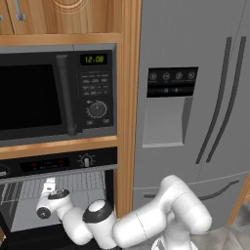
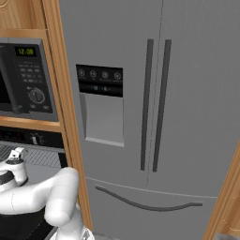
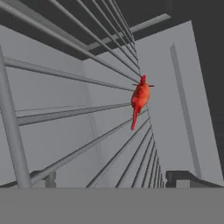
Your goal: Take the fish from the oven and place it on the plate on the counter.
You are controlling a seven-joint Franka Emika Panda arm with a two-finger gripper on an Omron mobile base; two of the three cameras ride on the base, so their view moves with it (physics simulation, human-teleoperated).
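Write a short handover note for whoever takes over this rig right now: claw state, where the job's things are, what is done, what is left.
Claw: open, holding nothing, reaching into the black built-in oven.
Tiny red-orange fish: lying on the oven's steel wire rack, ahead of the claw's fingertips and apart from them.
Done: oven door is open, arm is inside the cavity, claw lined up toward the fish.
Left: advance, close on the fish, lift it out, carry it to the plate on the counter and set it down.
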